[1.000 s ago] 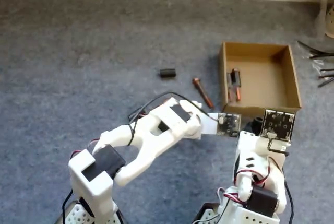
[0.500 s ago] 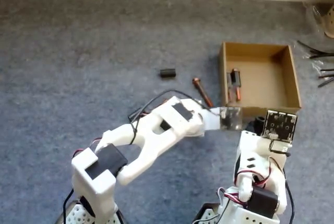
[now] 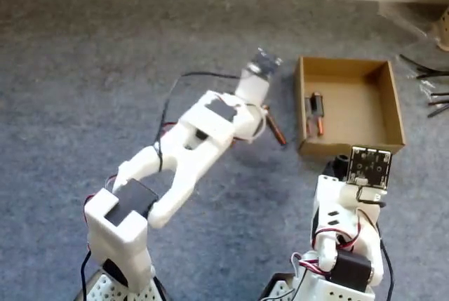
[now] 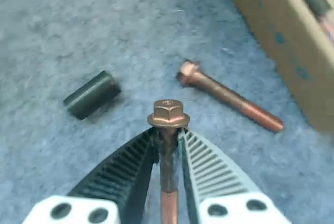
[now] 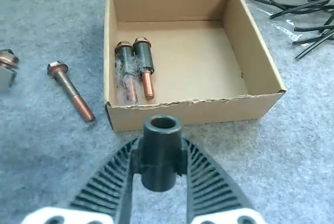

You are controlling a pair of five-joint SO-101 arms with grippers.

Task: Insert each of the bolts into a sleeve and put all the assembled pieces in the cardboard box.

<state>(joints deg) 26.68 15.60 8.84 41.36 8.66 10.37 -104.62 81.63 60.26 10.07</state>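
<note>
Left gripper (image 4: 167, 132), clamped on a bolt (image 4: 167, 113), has swung from the cardboard box's (image 3: 395, 104) near wall to beside its side wall; right gripper (image 5: 160, 151) holds an empty sleeve (image 5: 156, 169) before the box; insertion looks still pending.

No readable txt, labels, nos. or signs anywhere; blue specks on cardboard box (image 4: 282, 51) wall aren't legible chars.
</note>
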